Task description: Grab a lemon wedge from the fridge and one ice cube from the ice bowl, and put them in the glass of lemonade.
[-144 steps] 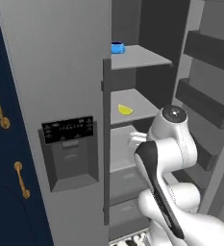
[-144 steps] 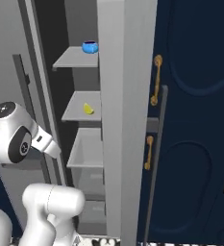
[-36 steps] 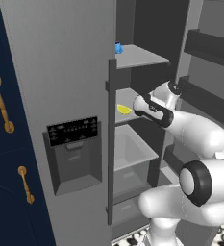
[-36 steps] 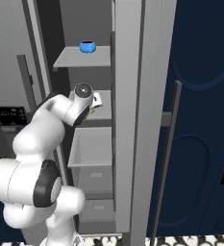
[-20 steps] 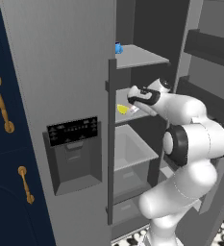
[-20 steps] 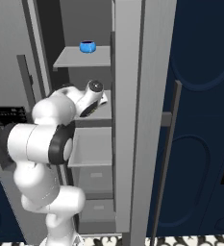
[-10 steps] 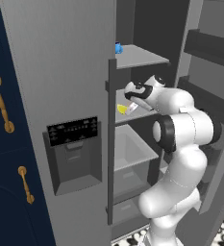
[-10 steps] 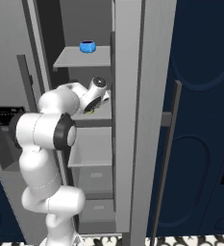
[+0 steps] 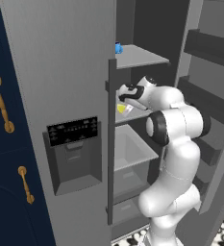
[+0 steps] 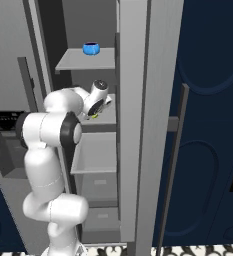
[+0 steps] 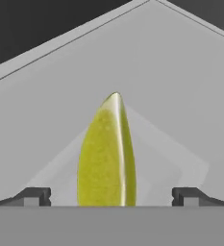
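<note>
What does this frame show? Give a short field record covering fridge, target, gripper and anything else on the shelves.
fridge: one door open, shelves exposed
lemon wedge: lying on the middle shelf, centred between the fingertips in the hand view
gripper: open, reaching over the wedge, not closed on it
small blue object: on the upper shelf, apart from the arm
grasp: not yet made

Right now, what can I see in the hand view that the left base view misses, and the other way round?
Hand view: the small bright-yellow lemon wedge looms close between the open hand's two dark fingertips.

Left base view: the tall grey fridge, its black dispenser panel, a small blue object one shelf higher, and brass cabinet handles.

Both: the wedge lying on a grey shelf.
</note>
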Tool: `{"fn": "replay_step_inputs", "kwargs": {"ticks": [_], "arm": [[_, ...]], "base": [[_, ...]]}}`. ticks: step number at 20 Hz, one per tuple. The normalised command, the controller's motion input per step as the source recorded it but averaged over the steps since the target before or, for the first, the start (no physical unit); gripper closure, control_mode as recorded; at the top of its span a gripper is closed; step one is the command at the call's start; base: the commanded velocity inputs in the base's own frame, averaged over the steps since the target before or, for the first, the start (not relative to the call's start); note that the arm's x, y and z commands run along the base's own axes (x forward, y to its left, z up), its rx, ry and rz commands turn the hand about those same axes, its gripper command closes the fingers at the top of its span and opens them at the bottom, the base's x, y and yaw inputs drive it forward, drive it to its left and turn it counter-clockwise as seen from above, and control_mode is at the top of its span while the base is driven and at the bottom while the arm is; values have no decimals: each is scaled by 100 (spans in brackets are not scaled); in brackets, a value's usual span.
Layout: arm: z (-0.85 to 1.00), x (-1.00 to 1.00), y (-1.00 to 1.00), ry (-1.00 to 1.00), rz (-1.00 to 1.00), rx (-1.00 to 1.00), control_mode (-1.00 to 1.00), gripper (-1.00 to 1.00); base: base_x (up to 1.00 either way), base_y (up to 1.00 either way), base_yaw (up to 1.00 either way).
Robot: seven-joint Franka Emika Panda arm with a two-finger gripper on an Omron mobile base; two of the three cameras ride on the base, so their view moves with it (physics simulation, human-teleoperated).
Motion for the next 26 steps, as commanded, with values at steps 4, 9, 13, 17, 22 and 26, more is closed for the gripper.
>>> {"fn": "replay_step_inputs", "kwargs": {"ticks": [4,9,13,17,22,26], "arm": [[-20,29,2,6,6,-4,-100,100],[-23,15,0,4,9,-3,-100,100],[-37,-20,0,2,4,-8,-100,100],[-56,-88,-8,2,0,-7,-100,100],[-43,-100,-21,0,0,-4,-100,100],[-6,-100,-31,0,0,0,-100,100]], "base": [[0,0,0],[0,0,0],[0,0,0],[0,0,0],[0,0,0],[0,0,0]]}}
